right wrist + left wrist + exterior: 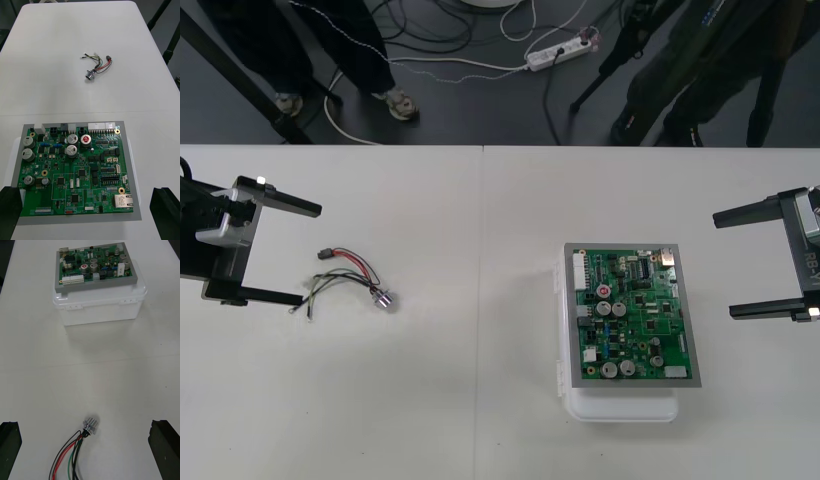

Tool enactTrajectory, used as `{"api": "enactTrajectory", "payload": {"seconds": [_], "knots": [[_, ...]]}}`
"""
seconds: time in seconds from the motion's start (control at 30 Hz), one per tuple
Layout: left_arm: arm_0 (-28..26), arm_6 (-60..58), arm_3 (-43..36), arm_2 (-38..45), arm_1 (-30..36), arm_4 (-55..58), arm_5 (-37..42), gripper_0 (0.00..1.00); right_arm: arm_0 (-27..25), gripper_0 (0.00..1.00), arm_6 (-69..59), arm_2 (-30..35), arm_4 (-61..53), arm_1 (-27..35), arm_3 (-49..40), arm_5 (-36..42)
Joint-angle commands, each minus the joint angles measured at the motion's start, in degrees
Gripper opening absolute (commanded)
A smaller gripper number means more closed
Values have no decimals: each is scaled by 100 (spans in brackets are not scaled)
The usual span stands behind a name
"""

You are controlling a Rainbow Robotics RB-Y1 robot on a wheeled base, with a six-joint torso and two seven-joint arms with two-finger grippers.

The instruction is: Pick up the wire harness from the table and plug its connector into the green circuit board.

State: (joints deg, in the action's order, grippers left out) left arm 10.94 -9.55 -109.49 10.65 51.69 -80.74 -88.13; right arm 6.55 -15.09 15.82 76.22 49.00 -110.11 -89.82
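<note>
The wire harness lies loose on the table's left part, its small black plug toward the far side and its round metal socket toward the board. My left gripper hangs open just left of it, nothing between its fingers. The green circuit board sits on its white base at the right. Open too, my right gripper waits at the board's right side. From the left wrist, the socket and wires lie ahead between the fingertips. The right wrist looks over the board to the harness.
Bare table stretches between the harness and the board. Beyond the table's far edge, cables and a power strip lie on the dark floor.
</note>
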Motion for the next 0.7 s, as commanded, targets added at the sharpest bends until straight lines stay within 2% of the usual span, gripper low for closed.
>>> {"api": "enactTrajectory", "payload": {"seconds": [0.03,0.7], "knots": [[-83,-372,-55,-46,-71,67,-187,100,66,100,252,-9,15,224,-72,-18],[-83,-372,-55,-46,-71,67,-187,100,66,100,252,-9,15,224,-72,-18]]}}
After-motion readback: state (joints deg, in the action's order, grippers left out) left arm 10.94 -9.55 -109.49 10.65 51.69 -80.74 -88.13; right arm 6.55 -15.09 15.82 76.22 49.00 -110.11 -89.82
